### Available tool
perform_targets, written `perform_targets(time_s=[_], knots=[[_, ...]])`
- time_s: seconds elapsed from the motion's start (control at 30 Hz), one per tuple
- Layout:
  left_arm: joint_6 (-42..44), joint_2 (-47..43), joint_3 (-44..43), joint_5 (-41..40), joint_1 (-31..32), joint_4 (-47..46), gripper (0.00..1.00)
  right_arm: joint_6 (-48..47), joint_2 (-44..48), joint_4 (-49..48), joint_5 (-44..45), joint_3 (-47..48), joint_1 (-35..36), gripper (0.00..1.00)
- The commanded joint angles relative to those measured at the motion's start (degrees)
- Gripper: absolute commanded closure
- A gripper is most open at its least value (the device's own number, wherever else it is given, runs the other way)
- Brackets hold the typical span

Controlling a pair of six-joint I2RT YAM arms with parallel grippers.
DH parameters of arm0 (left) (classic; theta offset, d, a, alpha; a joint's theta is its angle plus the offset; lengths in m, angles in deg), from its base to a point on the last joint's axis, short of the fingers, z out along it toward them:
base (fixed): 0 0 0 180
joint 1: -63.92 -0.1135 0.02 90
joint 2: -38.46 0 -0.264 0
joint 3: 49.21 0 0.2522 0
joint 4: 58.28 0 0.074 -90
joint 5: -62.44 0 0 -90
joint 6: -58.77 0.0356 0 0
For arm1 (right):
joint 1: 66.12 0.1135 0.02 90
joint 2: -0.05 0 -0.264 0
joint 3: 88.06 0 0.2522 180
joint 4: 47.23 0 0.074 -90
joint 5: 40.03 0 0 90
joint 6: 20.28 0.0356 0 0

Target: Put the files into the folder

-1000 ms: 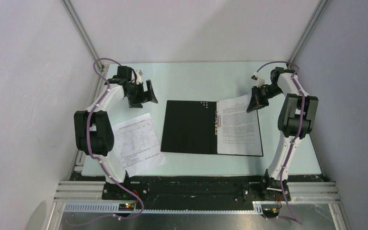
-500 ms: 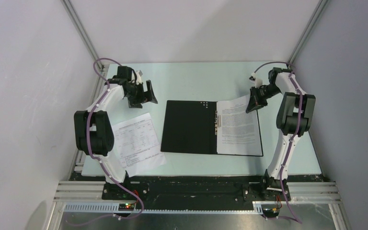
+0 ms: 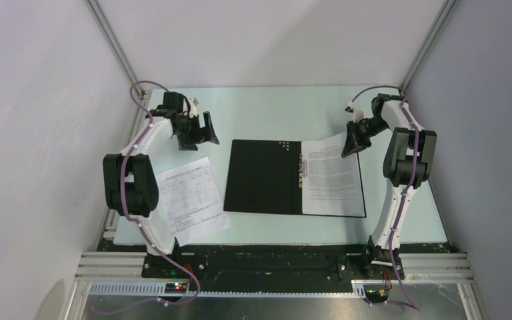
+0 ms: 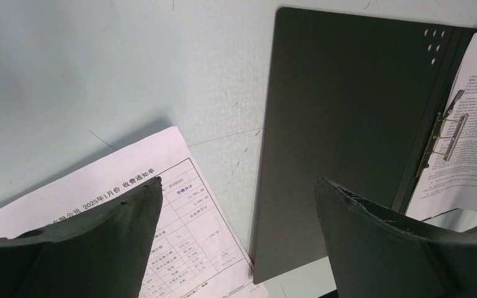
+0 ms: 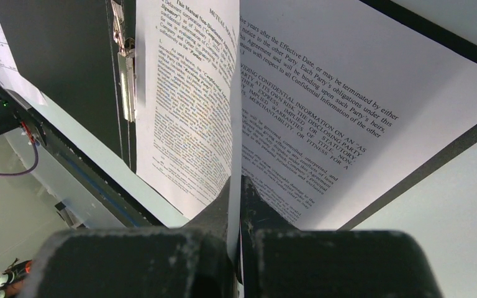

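Note:
The folder [image 3: 263, 177] lies open in the middle of the table, black inside up, with its metal clip [image 3: 302, 167] along the spine. A text sheet [image 3: 333, 183] lies on its right half. My right gripper [image 3: 351, 142] is shut on that sheet's far right corner and holds it lifted; in the right wrist view the jaws [image 5: 236, 186] pinch the sheet [image 5: 186, 93] edge-on well away from the clip [image 5: 126, 68]. A second sheet with a table [image 3: 190, 200] lies left of the folder. My left gripper [image 3: 200, 137] hovers open and empty above this sheet [image 4: 180, 217] and the folder's left edge [image 4: 348, 124].
Metal frame rails [image 3: 273, 270] run along the table's near edge. Grey walls close in on the left, right and back. The left arm's base stands close to the loose sheet's left side.
The right wrist has shifted slightly to the left, still pinching the sheet corner. The left arm, the folder and the loose sheet have not moved.

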Motion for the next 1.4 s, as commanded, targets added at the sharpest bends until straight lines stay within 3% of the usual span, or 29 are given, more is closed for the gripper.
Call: perform_targets(time_s=[0.0, 0.27, 0.5, 0.67, 0.83, 0.87, 1.1, 1.27, 1.37], knots=[[1.4, -3.09, 0.59, -0.25, -0.15, -0.4, 0.04, -1.09, 0.24, 0.75, 0.71, 1.75, 0.5, 1.0], [1.35, -3.09, 0.72, -0.19, -0.2, -0.43, 0.03, 0.38, 0.37, -0.41, 2.99, 1.66, 0.54, 0.92], [1.41, -3.14, 0.75, -0.26, -0.16, -0.41, 0.03, 1.59, 0.85, -0.31, 5.5, 2.01, 1.16, 0.5], [1.32, -3.02, 0.7, -0.1, -0.15, -0.41, 0.03, 2.42, 2.19, -0.15, 8.24, 1.26, 2.04, 0.36], [1.0, -2.92, 0.5, -0.11, -0.21, -0.35, 0.03, 4.93, 5.28, -2.17, 14.23, -0.1, 2.95, 0.14], [0.98, -3.01, 0.48, -0.57, -0.21, -0.37, 0.03, 5.26, 6.11, -2.76, 15.04, -0.34, 3.02, 0.05], [1.1, -6.68, 1.08, -10.69, -0.38, 0.23, 0.0, 6.94, 9.24, -4.8, 23.55, -1.04, 2.76, 0.01], [-0.41, -16.08, 6.55, -16.82, -2.09, 0.67, 0.0, 4.77, 12.99, -6.37, 21.37, 0.1, 1.69, 0.0], [-3.48, -21.58, 11.57, -19.1, -6.7, 0.73, 0.0, 2.59, 16.5, -10.28, 16.6, 0.31, 4.35, 0.01]])
